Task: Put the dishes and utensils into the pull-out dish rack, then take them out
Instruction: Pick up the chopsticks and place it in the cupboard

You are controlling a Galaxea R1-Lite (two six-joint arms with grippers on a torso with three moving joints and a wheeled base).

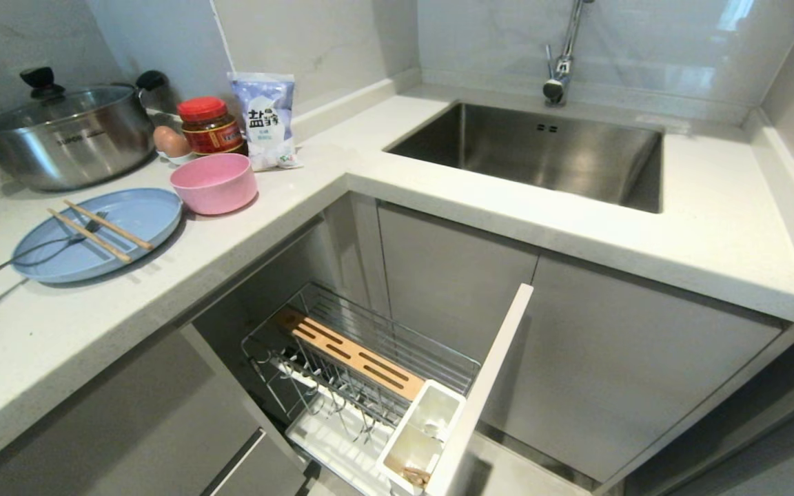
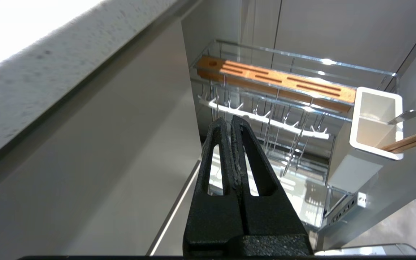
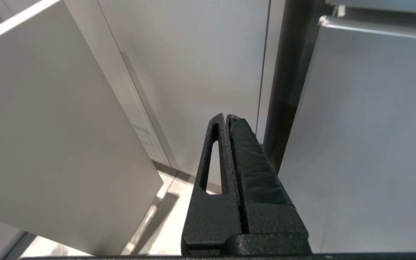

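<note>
On the counter's left lies the light-blue plate (image 1: 136,215), with the wooden chopsticks (image 1: 100,231) and the silver fork (image 1: 45,251) across it. The pink bowl (image 1: 214,183) stands just behind it. Below the counter, the pull-out dish rack (image 1: 362,358) is drawn out, and its plate prongs hold nothing. Its white caddy (image 2: 376,122) has a silver spoon handle (image 2: 404,116) and wooden stick ends (image 2: 415,140) poking out. My left gripper (image 2: 228,121) is shut on nothing, low beside the rack. My right gripper (image 3: 226,117) is shut, facing grey cabinet fronts. Neither arm shows in the head view.
A lidded steel pot (image 1: 59,141), an egg (image 1: 171,142), a red-lidded jar (image 1: 209,125) and a salt bag (image 1: 266,120) stand at the counter's back. The steel sink (image 1: 542,151) and faucet (image 1: 559,76) are to the right. The rack's pale front panel (image 1: 490,379) juts out.
</note>
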